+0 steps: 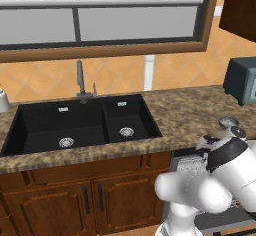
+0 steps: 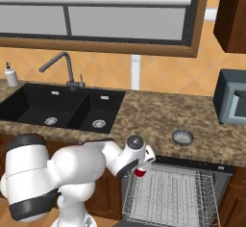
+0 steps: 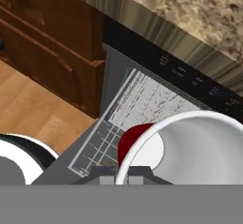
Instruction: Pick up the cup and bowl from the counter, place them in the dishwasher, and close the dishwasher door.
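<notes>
Left base view: lying on the desk above and behind the lowered jaws, the bowl, with the arm hiding the dishwasher front. Right base view: hanging over the white rack of the open dishwasher, the gripper, with the bowl up and to the right. Hand view: clenching on the cup rim, jaws shut, rack beyond.

Even flat rendered light, soft, slightly blurry.

The gripper holds the cup above the dishwasher's wire rack.
</notes>
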